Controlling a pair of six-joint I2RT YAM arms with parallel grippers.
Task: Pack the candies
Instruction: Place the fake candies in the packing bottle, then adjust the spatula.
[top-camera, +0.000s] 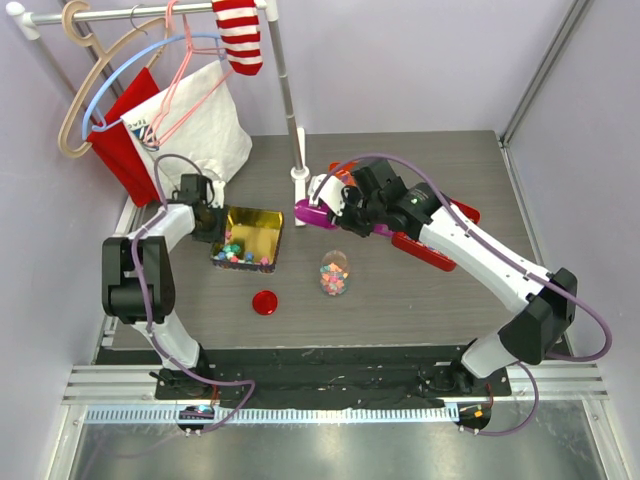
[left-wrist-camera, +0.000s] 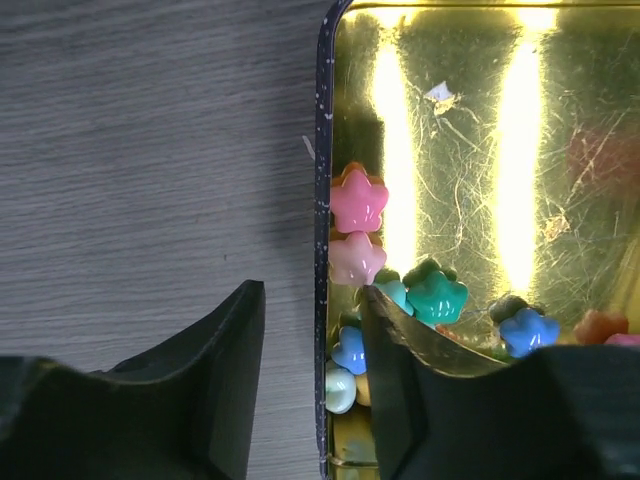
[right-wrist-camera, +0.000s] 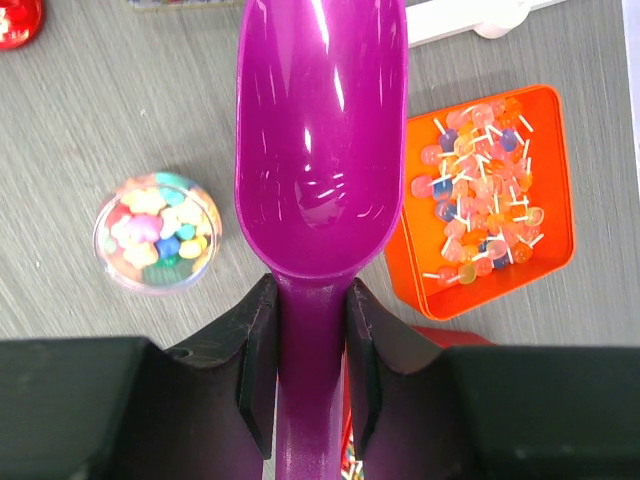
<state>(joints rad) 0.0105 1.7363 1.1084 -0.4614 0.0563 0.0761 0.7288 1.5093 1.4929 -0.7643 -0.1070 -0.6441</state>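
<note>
The candies (left-wrist-camera: 358, 203) are small pastel sweets lying at the near end of a gold tin (left-wrist-camera: 470, 120), which sits left of centre on the table (top-camera: 252, 222). More fill a clear jar (top-camera: 334, 273), also in the right wrist view (right-wrist-camera: 157, 232). My left gripper (left-wrist-camera: 312, 290) is open and straddles the tin's left wall, one finger on the table side and one among the candies; in the top view it (top-camera: 208, 222) is at the tin's left edge. My right gripper (right-wrist-camera: 307, 285) is shut on the handle of an empty purple scoop (right-wrist-camera: 320, 150), held beyond the jar (top-camera: 312, 212).
A red lid (top-camera: 264, 302) lies near-left of the jar. An orange tub (right-wrist-camera: 548, 150) of tiny lollipops sits right of the scoop, and a red tin (top-camera: 432, 252) lies under my right arm. A white stand (top-camera: 300, 180), a clothes rail with hangers and bags (top-camera: 190, 120) fill the back left.
</note>
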